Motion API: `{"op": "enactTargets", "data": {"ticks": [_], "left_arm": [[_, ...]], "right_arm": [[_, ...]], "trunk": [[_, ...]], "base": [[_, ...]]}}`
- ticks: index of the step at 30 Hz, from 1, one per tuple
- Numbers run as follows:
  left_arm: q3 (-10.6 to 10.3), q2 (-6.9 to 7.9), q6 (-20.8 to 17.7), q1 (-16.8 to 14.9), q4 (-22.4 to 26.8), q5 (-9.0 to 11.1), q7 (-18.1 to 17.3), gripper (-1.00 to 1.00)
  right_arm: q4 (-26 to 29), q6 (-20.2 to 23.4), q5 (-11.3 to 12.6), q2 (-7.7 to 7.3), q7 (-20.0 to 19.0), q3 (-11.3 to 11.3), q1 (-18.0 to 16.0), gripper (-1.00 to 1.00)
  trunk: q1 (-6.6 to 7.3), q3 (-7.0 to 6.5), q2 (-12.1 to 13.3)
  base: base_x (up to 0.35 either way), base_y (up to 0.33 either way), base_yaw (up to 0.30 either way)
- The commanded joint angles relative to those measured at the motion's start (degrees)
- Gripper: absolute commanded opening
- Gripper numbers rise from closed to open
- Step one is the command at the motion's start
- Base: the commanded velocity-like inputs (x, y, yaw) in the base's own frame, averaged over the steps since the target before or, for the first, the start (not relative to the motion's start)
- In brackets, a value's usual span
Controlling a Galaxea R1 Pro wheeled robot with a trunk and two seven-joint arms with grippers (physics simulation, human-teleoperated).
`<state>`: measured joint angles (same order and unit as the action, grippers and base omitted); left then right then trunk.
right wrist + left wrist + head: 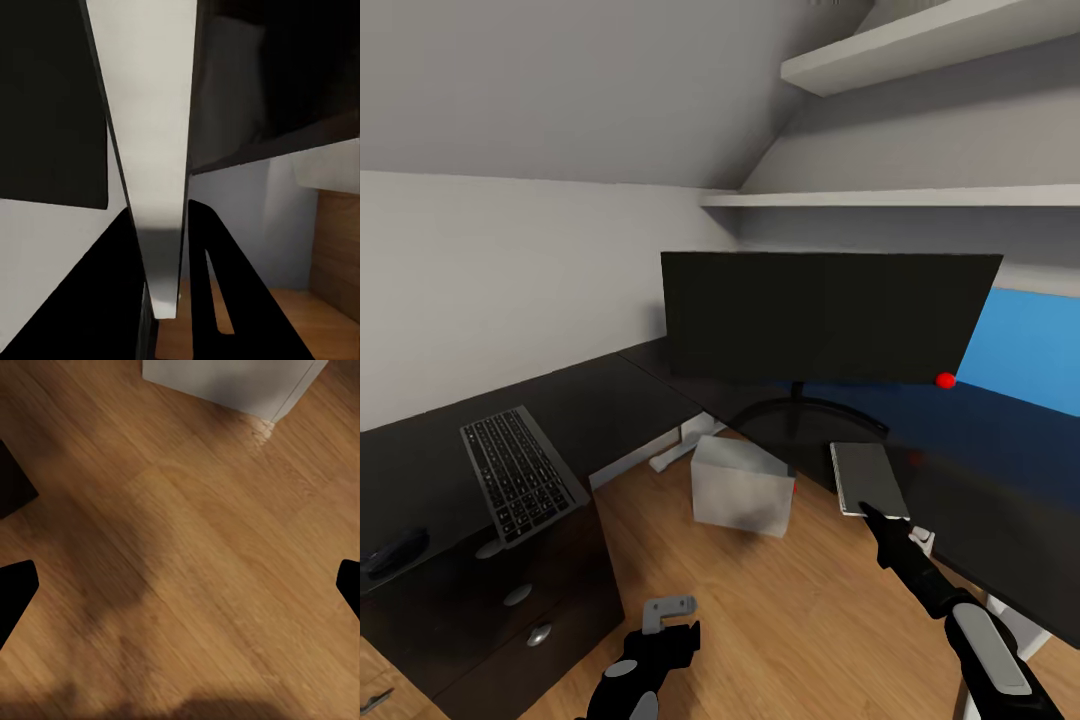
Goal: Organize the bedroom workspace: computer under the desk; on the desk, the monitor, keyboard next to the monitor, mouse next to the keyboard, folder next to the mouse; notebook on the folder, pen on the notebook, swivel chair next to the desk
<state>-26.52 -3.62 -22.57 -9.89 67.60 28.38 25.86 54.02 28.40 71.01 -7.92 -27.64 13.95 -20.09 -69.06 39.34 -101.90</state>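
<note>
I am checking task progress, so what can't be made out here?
- Head view: the dark object at the desk's left edge is too small to identify.
- Head view: the monitor hides the desk behind it.
- Right wrist view: the grey folder, seen edge-on, hides its cover.

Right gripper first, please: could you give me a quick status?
Right gripper shut on gray folder, at desk edge. Left gripper open, over floor. Monitor stands behind.
</note>
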Motion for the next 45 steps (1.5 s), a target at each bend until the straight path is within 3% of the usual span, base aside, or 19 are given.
{"op": "enactTargets", "data": {"ticks": [1,12,18,33,45], "left_arm": [[-0.1,0.02,-0.1,0.0,0.1,0.5,0.5,1.0],[-0.1,0.02,-0.1,0.0,0.1,0.6,0.5,1.0],[-0.1,0.02,-0.2,0.0,0.1,0.7,0.3,1.0],[-0.1,0.02,-0.2,0.0,0.1,0.7,0.4,1.0],[-0.2,-0.17,-0.2,0.0,-1.8,0.6,0.5,1.0]], "right_arm": [[0.0,0.5,0.3,0.01,0.0,0.1,0.0,-1.0],[0.2,0.6,0.3,0.17,0.0,-0.7,0.0,-1.0],[1.5,1.3,0.2,-0.11,-0.1,-4.6,0.0,-1.0],[1.9,2.0,0.0,0.07,-0.1,-6.8,0.0,-1.0],[3.8,2.0,-0.3,0.03,-0.1,-11.8,0.0,-1.0]], "trunk": [[0.23,-0.13,0.4],[2.65,-2.1,4.8],[2.65,-2.1,4.8],[2.65,-2.1,4.8],[2.65,-2.1,4.8]], "base": [[0.0,0.0,0.0],[0.0,0.0,0.0],[0.0,0.0,0.0],[0.0,0.0,0.116],[0.0,0.0,0.277]]}}
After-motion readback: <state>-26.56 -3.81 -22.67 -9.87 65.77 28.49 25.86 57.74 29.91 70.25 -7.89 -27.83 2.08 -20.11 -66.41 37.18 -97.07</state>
